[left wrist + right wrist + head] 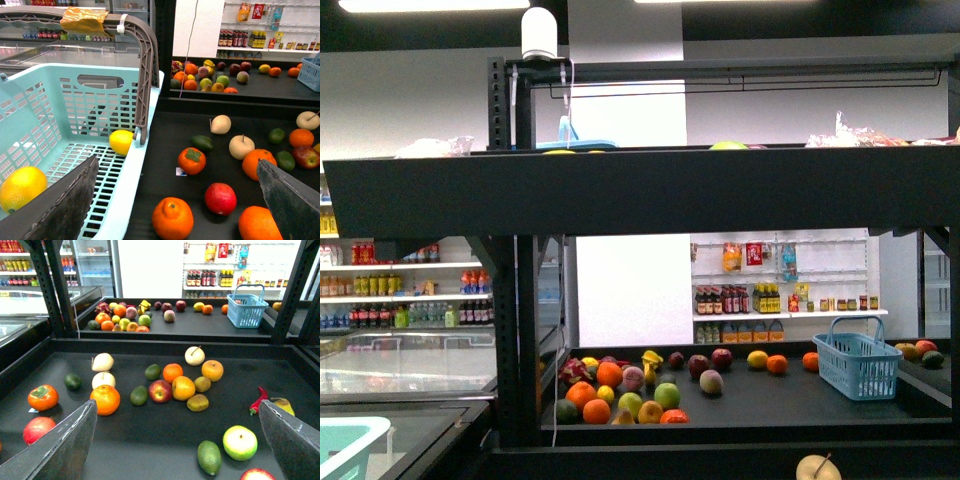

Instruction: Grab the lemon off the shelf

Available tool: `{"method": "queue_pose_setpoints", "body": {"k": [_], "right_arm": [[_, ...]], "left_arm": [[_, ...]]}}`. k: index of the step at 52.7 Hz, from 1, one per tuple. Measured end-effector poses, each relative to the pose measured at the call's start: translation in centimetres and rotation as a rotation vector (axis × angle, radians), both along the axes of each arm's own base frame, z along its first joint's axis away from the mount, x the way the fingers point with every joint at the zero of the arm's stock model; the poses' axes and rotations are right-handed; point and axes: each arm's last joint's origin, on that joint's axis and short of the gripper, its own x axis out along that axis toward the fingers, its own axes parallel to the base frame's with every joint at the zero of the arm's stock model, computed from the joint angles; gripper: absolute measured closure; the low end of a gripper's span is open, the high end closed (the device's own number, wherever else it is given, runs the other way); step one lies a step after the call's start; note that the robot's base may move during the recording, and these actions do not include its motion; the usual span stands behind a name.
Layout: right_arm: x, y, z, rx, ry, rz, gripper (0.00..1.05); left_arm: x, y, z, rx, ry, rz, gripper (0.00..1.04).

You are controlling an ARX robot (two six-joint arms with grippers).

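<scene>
Right wrist view gives the relation that matters: the right pincer (177, 405) is spread wide with nothing between its fingers, hovering over the dark tier of the shelf (150, 445). The likeliest lemon there, a yellowish fruit (183, 387), sits almost dead ahead of the gap, touching a red apple (160, 391). It looks nearly round, so I cannot tell its long axis, nor be sure it is a lemon. In the left wrist view the left pincer (176, 165) is equally wide and empty, straddling the edge of a pale blue basket (50, 110). A clear lemon (121, 141) already lies in it, against the handle's foot. For the shelf fruit, the right arm looks nearer and better lined up.
</scene>
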Motion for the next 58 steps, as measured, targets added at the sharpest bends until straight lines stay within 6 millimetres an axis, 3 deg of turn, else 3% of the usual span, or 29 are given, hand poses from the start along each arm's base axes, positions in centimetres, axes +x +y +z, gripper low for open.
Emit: {"method": "queue_pose_setpoints", "body": {"k": [58], "right_arm": [[0.0,0.0,0.01,0.0,0.0,0.0,0.08]], "left_arm": [[0.0,0.0,0.0,0.0,0.0,0.0,0.08]]}}
